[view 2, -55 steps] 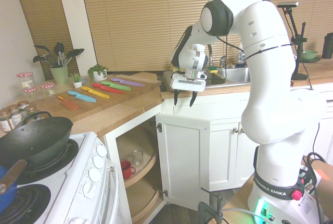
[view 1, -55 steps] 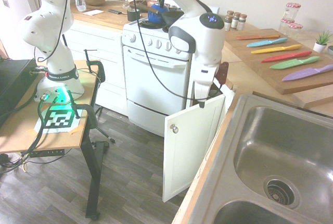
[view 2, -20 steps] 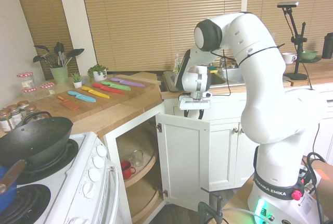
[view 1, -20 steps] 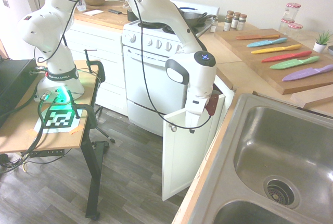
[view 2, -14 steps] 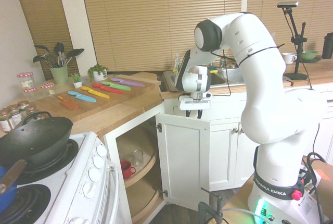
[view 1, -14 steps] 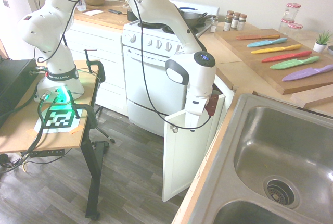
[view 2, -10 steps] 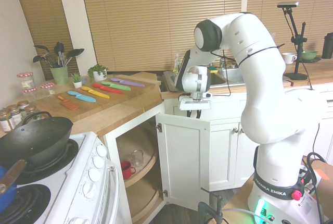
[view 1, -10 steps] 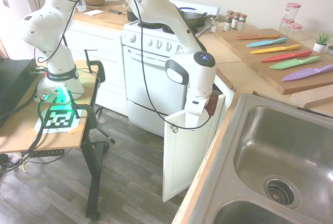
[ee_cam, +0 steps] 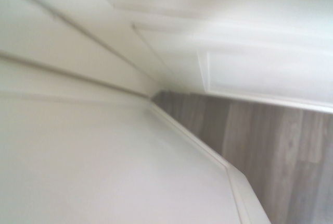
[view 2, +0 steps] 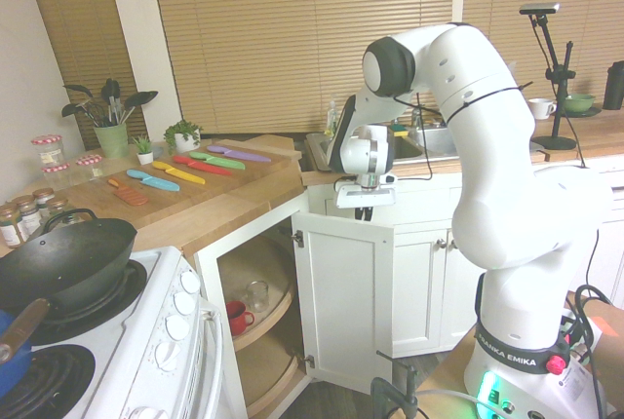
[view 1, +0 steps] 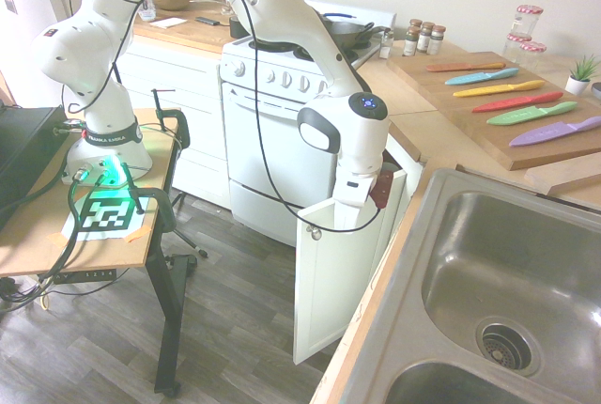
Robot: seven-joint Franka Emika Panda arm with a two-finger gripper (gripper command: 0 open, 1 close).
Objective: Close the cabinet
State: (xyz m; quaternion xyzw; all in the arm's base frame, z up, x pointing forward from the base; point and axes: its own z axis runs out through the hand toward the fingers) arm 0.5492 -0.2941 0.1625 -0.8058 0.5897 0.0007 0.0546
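While the cabinet [view 2: 343, 302] stood with its door swung wide, the view from the stove side ran, from the left, over a black wok [view 2: 60, 265] with a rounded, matte bowl on the white stove [view 2: 146, 341], whose round knobs lined its front edge. Beyond it a pale wooden board [view 2: 185, 180] carried a row of smooth, brightly coloured knives [view 2: 210, 160], laid side by side, with small potted plants [view 2: 182, 133] behind them. The countertop [view 2: 239, 209] was light wood with a plain, flat grain.

Below it the cabinet opening showed curved wooden shelves [view 2: 258, 326], a red mug [view 2: 235, 317] and a clear glass [view 2: 256, 294] on the upper one. The door was flat white with a recessed rectangular panel, hinged on its left edge in this view and standing well out from the frame. In the opposite view a small round silver knob [view 1: 315, 232] sat near the door's top corner.

The gripper [view 2: 364, 212] pointed down at the door's top edge, its dark fingers [view 2: 361, 211] pinched together, and whether they nipped the edge itself I could not tell. The glossy white arm [view 2: 487, 146] curved away to the right, thick and rounded at each joint. Horizontal tan blinds [view 2: 322, 39] covered the window behind.

The wrist view showed only blurred white panel edges and grey wood-grain floor [ee_cam: 281, 151].
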